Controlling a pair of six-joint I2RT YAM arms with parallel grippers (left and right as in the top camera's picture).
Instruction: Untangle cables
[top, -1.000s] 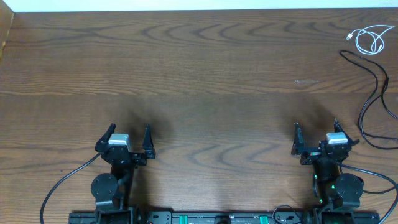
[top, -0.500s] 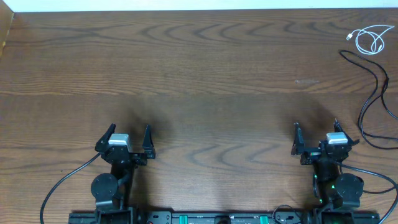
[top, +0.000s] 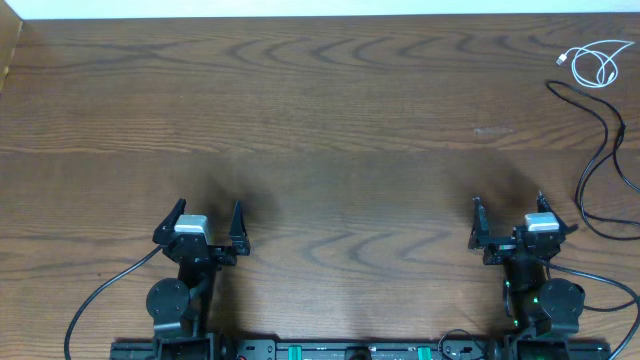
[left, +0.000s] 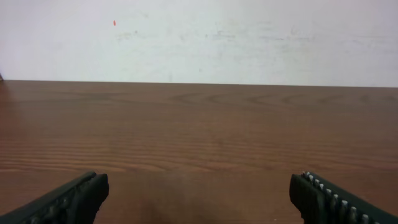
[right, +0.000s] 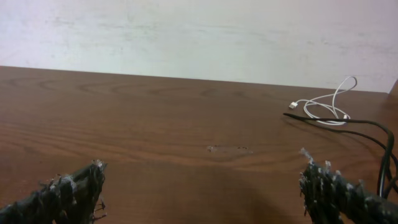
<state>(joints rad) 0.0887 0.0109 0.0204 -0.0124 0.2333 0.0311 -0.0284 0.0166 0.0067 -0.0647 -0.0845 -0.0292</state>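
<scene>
A short white cable (top: 598, 62) lies coiled at the table's far right corner; it also shows in the right wrist view (right: 326, 104). A long thin black cable (top: 602, 140) runs from just below it down along the right edge, and shows in the right wrist view (right: 367, 127). My left gripper (top: 208, 217) is open and empty near the front left; in the left wrist view (left: 199, 193) only bare wood lies between its fingers. My right gripper (top: 507, 208) is open and empty near the front right, well short of the cables, as the right wrist view (right: 202, 186) shows.
Thicker black cords run from the arm bases at the front left (top: 100, 295) and front right (top: 600, 285). A pale scuff (top: 492, 131) marks the wooden table (top: 330, 120). A white wall (left: 199, 37) stands behind the far edge.
</scene>
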